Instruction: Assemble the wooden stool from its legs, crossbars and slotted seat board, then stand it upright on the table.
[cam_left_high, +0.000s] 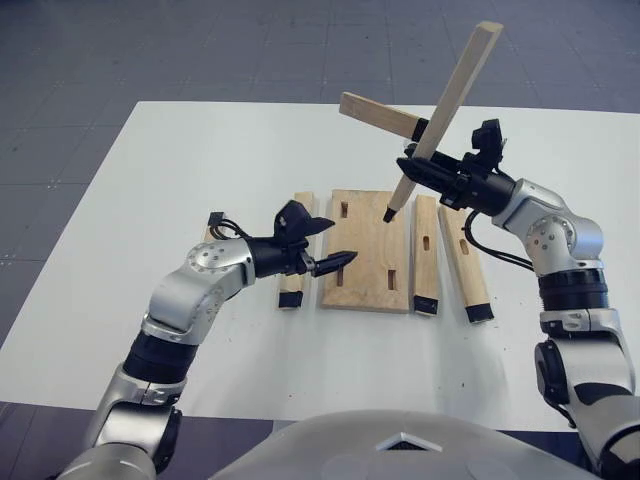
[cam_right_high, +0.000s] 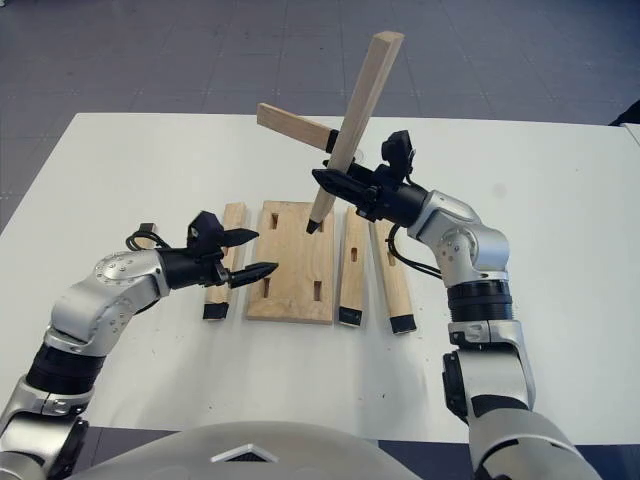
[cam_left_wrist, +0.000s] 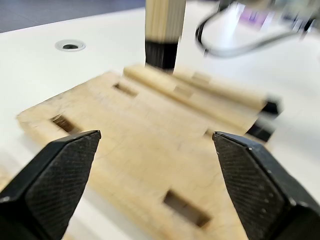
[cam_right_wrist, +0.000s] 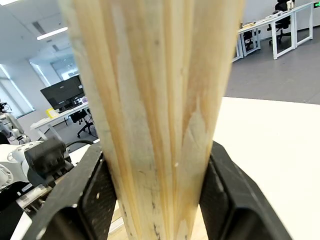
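The slotted seat board (cam_left_high: 366, 258) lies flat on the white table (cam_left_high: 180, 170). My right gripper (cam_left_high: 425, 168) is shut on a long wooden leg (cam_left_high: 456, 92), held tilted above the board. The leg's black tip (cam_left_high: 388, 213) hovers over the board's far right slot, and a crossbar (cam_left_high: 375, 113) sticks out sideways from the leg. In the right wrist view the leg (cam_right_wrist: 160, 110) sits between the black pads (cam_right_wrist: 92, 195). My left gripper (cam_left_high: 333, 244) is open, low over the board's left edge. The left wrist view looks across the board (cam_left_wrist: 135, 145) between its two fingers (cam_left_wrist: 55, 185).
One leg (cam_left_high: 291, 290) lies left of the board, partly under my left gripper. Two more legs (cam_left_high: 426, 262) (cam_left_high: 467, 265) lie side by side right of it. A round hole (cam_left_wrist: 70, 46) is set in the tabletop farther back. The table's front and left parts are bare.
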